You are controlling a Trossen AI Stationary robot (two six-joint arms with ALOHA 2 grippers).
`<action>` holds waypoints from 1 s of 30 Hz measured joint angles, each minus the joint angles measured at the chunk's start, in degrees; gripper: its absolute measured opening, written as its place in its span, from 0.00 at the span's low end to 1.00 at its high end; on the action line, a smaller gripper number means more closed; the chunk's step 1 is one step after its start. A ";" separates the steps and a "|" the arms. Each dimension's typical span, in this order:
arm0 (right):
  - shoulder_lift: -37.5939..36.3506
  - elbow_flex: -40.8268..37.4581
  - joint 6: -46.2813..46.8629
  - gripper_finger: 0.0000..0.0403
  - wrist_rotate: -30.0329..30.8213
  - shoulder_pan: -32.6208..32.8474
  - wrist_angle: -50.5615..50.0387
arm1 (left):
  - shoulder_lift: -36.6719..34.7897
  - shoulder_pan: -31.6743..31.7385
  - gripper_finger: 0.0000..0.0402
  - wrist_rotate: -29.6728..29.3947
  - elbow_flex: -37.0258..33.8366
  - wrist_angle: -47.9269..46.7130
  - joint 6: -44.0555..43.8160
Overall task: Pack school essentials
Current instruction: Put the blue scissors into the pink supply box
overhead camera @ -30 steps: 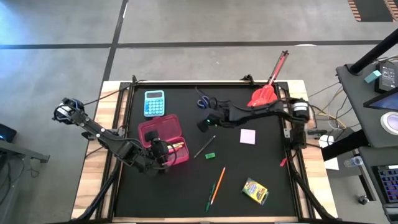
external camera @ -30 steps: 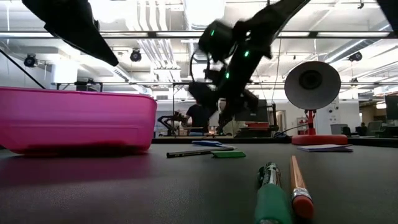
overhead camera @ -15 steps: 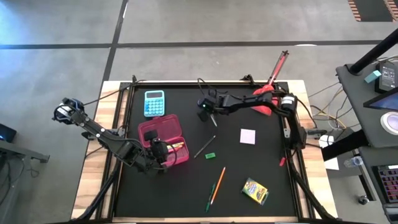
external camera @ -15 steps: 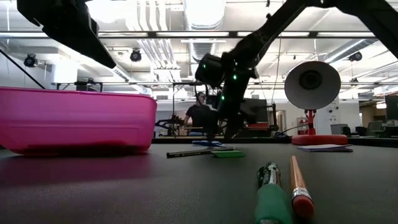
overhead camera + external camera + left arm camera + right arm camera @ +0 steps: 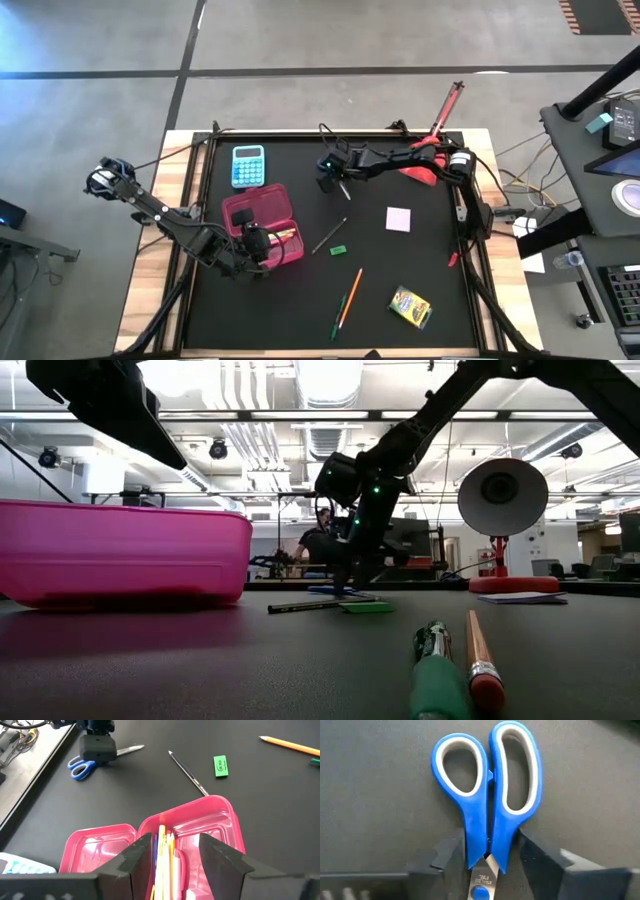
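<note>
A: Reaching across the back of the black tabletop (image 5: 420,260), the right gripper (image 5: 329,180) sat low over the blue-handled steel scissors (image 5: 487,805). Its fingers (image 5: 445,857) were spread, one on each side of the handle necks, just above the pivot. Scissors lay flat on the mat.

B: Pinching them?

A: Couldn't tell. Fingers looked right beside the plastic, contact unclear. Low view showed the gripper tip down at the surface, nothing lifted.

B: Left side?

A: Left gripper (image 5: 170,857) hung over the open pink plastic pencil case (image 5: 262,225), fingers (image 5: 137,855) spread, nothing between them. Case already held a few thin yellow, orange and pink pens (image 5: 164,862) in its hinged tray.

B: What was loose on the tabletop?

A: Dark slim pencil (image 5: 329,235) just right of the case, small green eraser (image 5: 338,250) beside its lower end. Nearer the front, an orange pencil (image 5: 351,296) and a green pen (image 5: 338,315) lay side by side. Yellow-green crayon box (image 5: 410,306) to their right. Pale pink sticky-note pad (image 5: 399,219) mid-right. Light blue calculator (image 5: 248,165) behind the case. Red desk lamp (image 5: 432,140) at the back right corner, partly under the right arm.
</note>
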 joint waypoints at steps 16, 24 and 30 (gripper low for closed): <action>-9.70 -0.59 -1.91 0.24 1.40 2.39 -8.35 | 0.00 0.00 0.36 -0.05 -0.05 0.34 -0.33; -21.25 -4.56 -1.82 0.24 8.00 10.44 -13.83 | 0.00 0.00 0.36 -1.92 -4.14 9.77 -1.54; -29.48 -10.19 1.63 0.24 17.87 21.97 -14.41 | 0.00 0.36 0.36 -4.83 -10.31 25.48 1.08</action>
